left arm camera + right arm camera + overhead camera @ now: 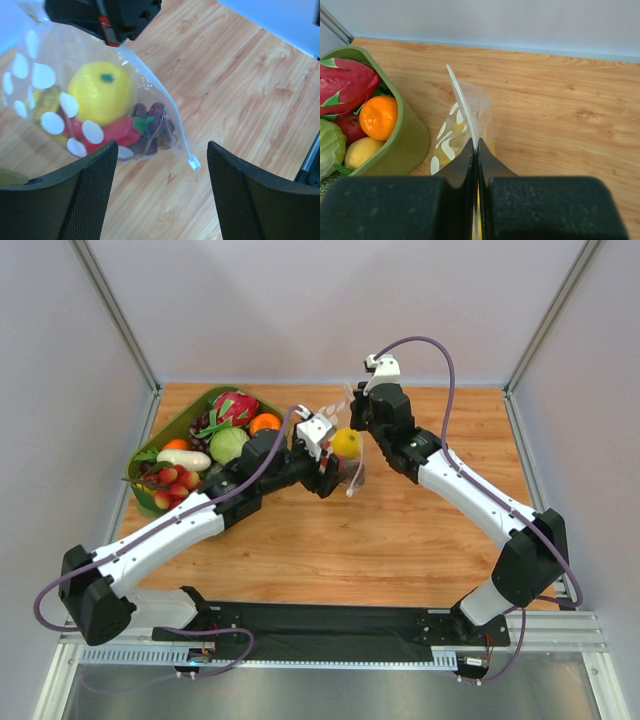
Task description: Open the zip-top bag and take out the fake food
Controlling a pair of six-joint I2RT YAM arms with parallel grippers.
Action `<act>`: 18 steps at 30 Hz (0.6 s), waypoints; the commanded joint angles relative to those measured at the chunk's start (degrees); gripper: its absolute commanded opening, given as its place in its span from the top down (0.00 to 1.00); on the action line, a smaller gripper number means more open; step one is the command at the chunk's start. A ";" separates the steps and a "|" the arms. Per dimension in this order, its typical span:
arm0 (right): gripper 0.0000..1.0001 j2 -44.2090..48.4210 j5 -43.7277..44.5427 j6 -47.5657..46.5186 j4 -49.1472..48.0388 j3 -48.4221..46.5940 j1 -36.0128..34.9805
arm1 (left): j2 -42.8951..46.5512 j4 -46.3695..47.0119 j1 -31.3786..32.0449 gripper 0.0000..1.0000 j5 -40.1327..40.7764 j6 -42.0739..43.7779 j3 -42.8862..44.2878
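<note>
The right end effector is pinched tight on the top edge of the dotted bag. The bag hangs from it over the counter, just beside the green bin. Inside the bag sit a lemon, a red chili and dark grapes. The left end effector stands wide and empty, near the bag's lower corner.
</note>
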State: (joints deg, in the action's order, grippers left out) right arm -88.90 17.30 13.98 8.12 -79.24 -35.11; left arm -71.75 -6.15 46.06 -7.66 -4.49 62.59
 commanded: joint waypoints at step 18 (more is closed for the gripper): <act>1.00 2.24 9.51 6.50 -1.09 -2.84 -2.06 | -12.89 13.27 6.49 0.20 6.78 -7.81 2.01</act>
State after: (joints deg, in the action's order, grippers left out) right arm -88.33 24.14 18.74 9.58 -79.11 -36.73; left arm -84.40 2.07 51.57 -1.41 -10.35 62.61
